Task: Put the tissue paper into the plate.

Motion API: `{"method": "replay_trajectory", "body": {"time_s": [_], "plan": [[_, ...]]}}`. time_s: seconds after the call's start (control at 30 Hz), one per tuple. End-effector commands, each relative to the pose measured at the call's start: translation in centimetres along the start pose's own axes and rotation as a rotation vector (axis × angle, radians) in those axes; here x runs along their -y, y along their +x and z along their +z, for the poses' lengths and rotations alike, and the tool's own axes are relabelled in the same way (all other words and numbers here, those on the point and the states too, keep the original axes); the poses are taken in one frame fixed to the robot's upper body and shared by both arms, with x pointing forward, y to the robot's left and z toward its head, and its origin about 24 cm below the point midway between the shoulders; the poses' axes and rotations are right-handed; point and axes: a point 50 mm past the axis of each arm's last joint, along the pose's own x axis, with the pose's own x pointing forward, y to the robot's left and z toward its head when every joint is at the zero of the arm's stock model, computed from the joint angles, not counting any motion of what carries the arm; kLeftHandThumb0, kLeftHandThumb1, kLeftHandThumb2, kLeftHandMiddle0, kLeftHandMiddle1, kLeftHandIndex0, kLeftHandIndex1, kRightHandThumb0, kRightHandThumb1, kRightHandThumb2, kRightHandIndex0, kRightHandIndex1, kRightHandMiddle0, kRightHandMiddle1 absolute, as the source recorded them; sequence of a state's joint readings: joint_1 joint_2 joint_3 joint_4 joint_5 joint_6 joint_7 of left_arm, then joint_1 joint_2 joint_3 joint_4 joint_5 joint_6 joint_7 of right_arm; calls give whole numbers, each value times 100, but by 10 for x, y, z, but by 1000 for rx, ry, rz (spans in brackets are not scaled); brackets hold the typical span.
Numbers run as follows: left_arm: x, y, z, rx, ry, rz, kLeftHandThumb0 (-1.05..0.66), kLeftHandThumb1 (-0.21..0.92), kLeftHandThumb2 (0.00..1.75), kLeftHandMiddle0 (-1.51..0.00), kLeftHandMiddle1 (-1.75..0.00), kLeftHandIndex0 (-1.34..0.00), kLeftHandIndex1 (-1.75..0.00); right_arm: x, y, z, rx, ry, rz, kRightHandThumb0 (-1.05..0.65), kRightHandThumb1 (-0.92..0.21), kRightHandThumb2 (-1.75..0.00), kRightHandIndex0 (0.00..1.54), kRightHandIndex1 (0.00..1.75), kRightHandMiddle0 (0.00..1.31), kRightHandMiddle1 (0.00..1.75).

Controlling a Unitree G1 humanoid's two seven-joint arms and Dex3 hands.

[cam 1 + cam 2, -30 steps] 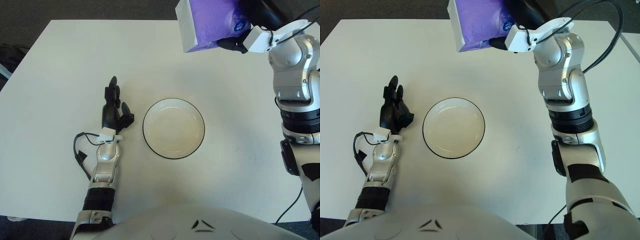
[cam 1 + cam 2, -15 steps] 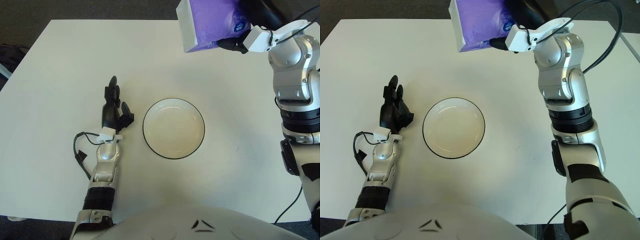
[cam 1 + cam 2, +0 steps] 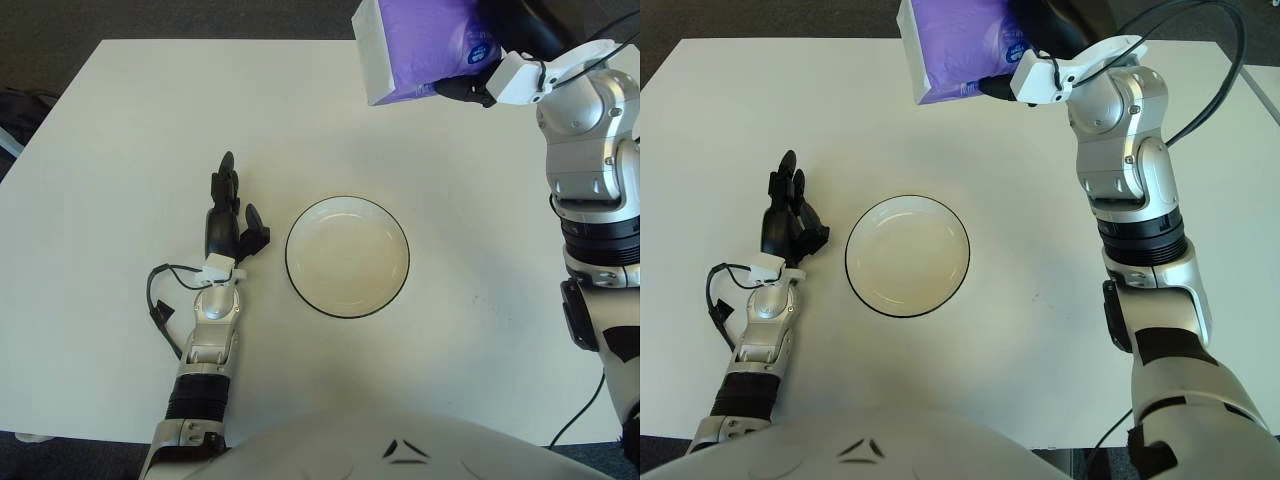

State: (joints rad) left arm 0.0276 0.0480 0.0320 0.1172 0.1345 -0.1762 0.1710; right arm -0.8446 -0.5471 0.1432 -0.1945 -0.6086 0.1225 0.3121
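Looks like a robotics lab or test room, nothing homely here: a wide, plain white rectangular desk (image 3: 120, 130) sits as a bare staging surface over dark grey carpet-like flooring (image 3: 200, 18) showing past its far edge. The silver-and-black jointed metal robot arm (image 3: 1130, 190) on the right carries exposed black cables (image 3: 1200, 60) looping off its upper joint, and a thin black wire (image 3: 160, 300) trails loose at the wrist of the slim silver left forearm (image 3: 205, 350). A single white round ceramic plate with a black rim (image 3: 347, 257) sits alone like a test prop
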Motion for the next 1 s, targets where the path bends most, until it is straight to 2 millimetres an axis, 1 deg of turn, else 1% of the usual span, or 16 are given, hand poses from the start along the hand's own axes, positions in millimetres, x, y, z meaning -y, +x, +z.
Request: {"method": "replay_trajectory", "body": {"time_s": [0.0,0.3,0.57,0.87,0.9,0.93,0.97], "plan": [[-3,-24,-44,-211,70,-13,-85,92,106,-9,0,0,-11,5,-1,-1,3,-2,-17,-49,-26,-138,120,175,65,175],[-3,-25,-47,-217,85,-37,-89,92,103,-8,0,0,-1,6,-1,-1,4,-2,-17,-49,-26,-138,119,175,65,175],[-2,-23,-48,-212,97,-35,-91,92,101,-6,0,0,0,6,-1,0,4,-2,-17,-49,-26,-138,119,175,65,175],[-1,-24,-46,-219,39,-45,-90,92,101,-5,0,0,0,6,-1,0,4,-2,-17,-49,-26,-138,119,175,65,175],[-1,-24,-46,-218,34,-44,-90,92,101,-5,0,0,0,-33,-36,39,261,117,223,-49,-26,-138,119,175,65,175],[0,-25,-45,-217,30,-44,-90,92,101,-5,0,0,0,-54,-70,71,462,235,393,-47,-30,-133,115,175,62,175],[0,-24,-45,-216,27,-44,-90,92,101,-5,0,0,0,-61,-95,92,599,327,495,-45,-37,-125,108,175,57,175]]}}
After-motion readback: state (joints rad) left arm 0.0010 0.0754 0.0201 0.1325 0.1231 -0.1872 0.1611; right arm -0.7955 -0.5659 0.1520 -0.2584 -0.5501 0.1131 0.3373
